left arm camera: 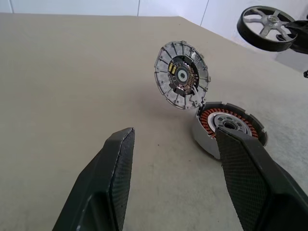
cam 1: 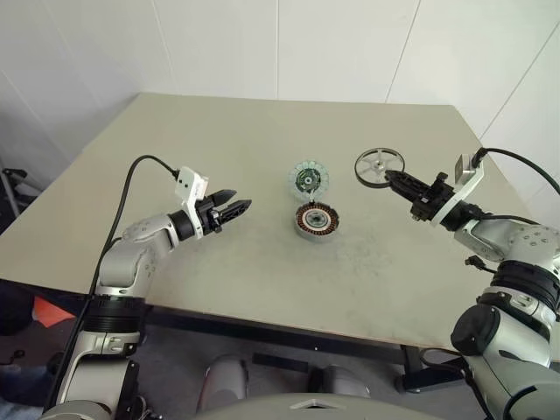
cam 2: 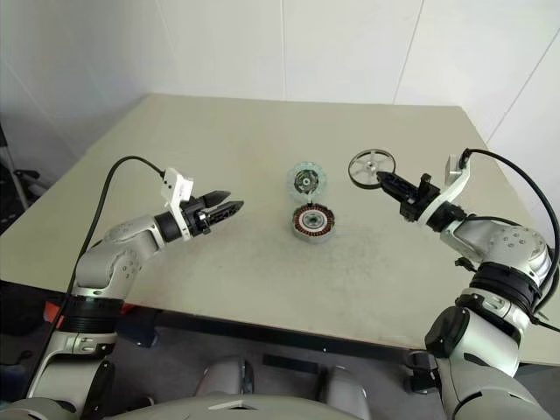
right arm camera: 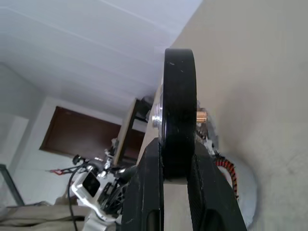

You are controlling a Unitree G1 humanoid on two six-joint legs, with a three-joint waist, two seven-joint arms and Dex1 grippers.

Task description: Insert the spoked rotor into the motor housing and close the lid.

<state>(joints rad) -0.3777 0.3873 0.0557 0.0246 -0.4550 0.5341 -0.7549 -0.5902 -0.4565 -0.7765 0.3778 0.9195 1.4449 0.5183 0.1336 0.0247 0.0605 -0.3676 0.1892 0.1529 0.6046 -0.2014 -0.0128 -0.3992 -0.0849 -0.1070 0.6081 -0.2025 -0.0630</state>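
Note:
The spoked rotor (cam 1: 378,164), a black-rimmed wheel with silver spokes and a hub, hangs above the table's right side. My right gripper (cam 1: 391,177) is shut on its rim, with one finger (right arm camera: 149,187) on each face. The motor housing (cam 1: 314,220), a short metal ring with copper windings, stands mid-table. Just beyond it the lid (cam 1: 309,179), a grey ribbed disc with a dark circuit centre, stands tilted up with its lower edge at the housing's rim. My left gripper (cam 1: 238,201) hovers open, left of the housing, pointing at it, with nothing between its fingers (left arm camera: 118,163).
The beige table (cam 1: 219,131) is bare around the parts, with room between my left gripper and the housing. A white wall rises behind its far edge. The rotor is held well in from the table's right edge (cam 1: 490,166).

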